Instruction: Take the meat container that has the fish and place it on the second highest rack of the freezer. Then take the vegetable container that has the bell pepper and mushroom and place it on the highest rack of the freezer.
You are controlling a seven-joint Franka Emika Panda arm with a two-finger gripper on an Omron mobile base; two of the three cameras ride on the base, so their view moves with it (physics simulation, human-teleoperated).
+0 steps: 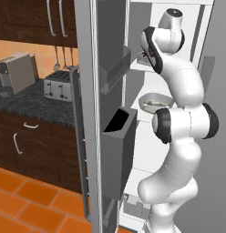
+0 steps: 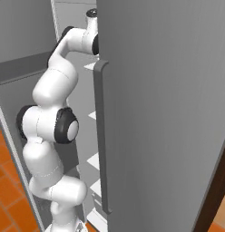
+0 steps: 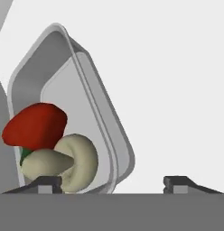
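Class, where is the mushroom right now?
In the hand view the mushroom lies low on the left, inside the clear vegetable container, directly beneath the red bell pepper, against the white freezer shelf.

Arm reaching up high, claw (image 3: 111,182) open (fingers apart).

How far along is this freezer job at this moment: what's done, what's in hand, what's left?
Nearly finished, it seems. A container already sits on a middle rack of the freezer, probably the fish one, though its contents can't be made out. In the hand view, the vegetable container with bell pepper and mushroom lies on a white shelf, and the gripper stands open around its near corner. Left: pull the arm out.
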